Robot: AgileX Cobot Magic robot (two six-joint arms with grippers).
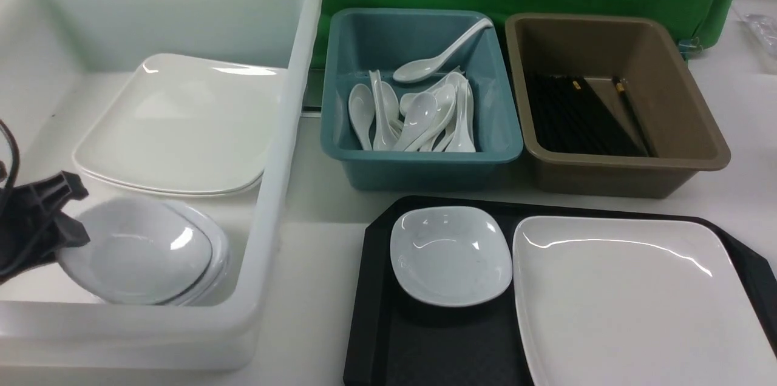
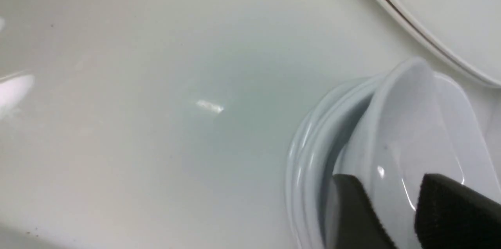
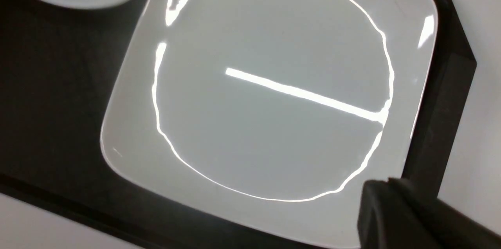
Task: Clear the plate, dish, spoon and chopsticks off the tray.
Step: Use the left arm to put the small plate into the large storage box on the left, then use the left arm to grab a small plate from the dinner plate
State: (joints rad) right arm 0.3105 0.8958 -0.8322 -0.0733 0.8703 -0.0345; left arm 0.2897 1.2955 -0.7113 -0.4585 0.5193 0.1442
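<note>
Left fingers (image 2: 352, 217), apart, straddle a tilted dish (image 2: 411, 123) that could slide off the stack (image 2: 309, 155) in the tub's (image 1: 291, 131) near-right corner; right fingers (image 3: 395, 217) together over the plate (image 3: 274, 123).

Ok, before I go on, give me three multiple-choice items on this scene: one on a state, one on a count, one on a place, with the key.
1. The small dish on the tray, beside the plate, stands:
A upside down
B upright and empty
C on its edge

2. Pieces on the tray in all:
A two
B three
C five

3. The spoons lie:
A on the tray
B on the plate
C in the teal tub

Key:
1 B, its hollow faces up with nothing in it.
2 A, only the small dish and the plate are on it.
3 C, they are heaped inside that tub, one leaning on its far rim.
</note>
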